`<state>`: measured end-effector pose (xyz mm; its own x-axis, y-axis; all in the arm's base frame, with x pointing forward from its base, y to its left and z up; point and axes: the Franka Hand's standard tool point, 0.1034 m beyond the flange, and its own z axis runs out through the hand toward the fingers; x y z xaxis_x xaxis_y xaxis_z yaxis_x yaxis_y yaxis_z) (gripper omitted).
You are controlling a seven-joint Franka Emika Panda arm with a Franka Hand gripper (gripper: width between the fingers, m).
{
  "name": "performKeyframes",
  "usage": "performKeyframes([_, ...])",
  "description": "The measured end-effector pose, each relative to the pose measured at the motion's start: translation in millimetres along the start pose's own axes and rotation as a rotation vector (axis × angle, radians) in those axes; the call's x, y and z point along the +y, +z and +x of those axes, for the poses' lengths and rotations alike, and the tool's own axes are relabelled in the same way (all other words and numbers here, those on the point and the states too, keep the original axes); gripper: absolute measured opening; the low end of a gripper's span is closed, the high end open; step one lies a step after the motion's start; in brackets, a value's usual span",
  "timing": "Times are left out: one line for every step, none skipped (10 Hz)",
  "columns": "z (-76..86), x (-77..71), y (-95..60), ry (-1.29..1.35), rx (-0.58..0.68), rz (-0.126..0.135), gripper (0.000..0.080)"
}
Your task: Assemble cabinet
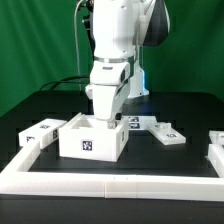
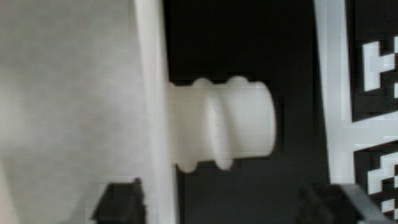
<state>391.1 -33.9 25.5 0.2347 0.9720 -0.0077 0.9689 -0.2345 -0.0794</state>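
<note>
The cabinet is a white open-topped box with black-and-white tags on its front, standing at the table's middle. My gripper hangs straight down over its top opening, at the rim. In the wrist view a white panel fills one side, with a ridged white peg sticking out of it into a dark gap. A tagged white face is on the other side. My gripper is open, its dark fingertips wide apart with the white panel's edge between them.
A long low white border rail runs along the front. A loose tagged white piece lies at the exterior view's left of the cabinet. The marker board lies at its right, and another white piece sits at the far right.
</note>
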Motion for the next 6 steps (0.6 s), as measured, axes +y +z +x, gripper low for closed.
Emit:
performKeyframes([0.0,0.0,0.0,0.0,0.0,0.0,0.0345])
performKeyframes([0.0,0.0,0.0,0.0,0.0,0.0,0.0147])
performKeyframes([0.1,0.1,0.0,-0.001,0.0,0.0,0.0049])
performKeyframes([0.0,0.7,-0.4,0.0,0.0,-0.003,0.0049])
performKeyframes([0.1,0.9,-0.5,-0.001,0.0,-0.003,0.0037])
performKeyframes([0.1,0.9,-0.5,-0.001,0.001,-0.004,0.0037])
